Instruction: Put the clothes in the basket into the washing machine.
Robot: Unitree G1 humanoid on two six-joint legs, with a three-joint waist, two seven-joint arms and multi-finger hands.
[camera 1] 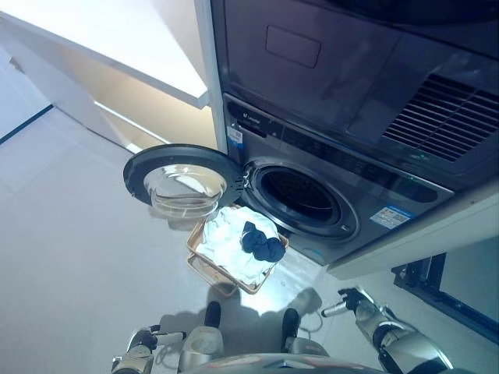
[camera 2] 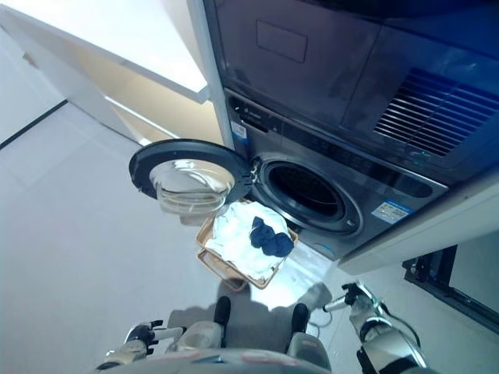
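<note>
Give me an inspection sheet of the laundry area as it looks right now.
Surface: pale floor.
Job's things: washing machine with door swung open to the left, drum looks dark; basket on the floor in front, holding white clothes and a dark garment on top.
Clutter: nothing seen.
Hands: left hand and right hand low, both holding nothing, fingers relaxed.
Cables: a thin cable by the right hand and arm.
Surroundings: second appliance stacked above; white counter to the left.

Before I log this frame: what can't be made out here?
- Washing machine drum: dark in both views, contents unreadable.
- Basket: white clothes and a dark garment cover whatever lies beneath.
- Left hand: forearm cut by the bottom edge, finger pose unclear.
</note>
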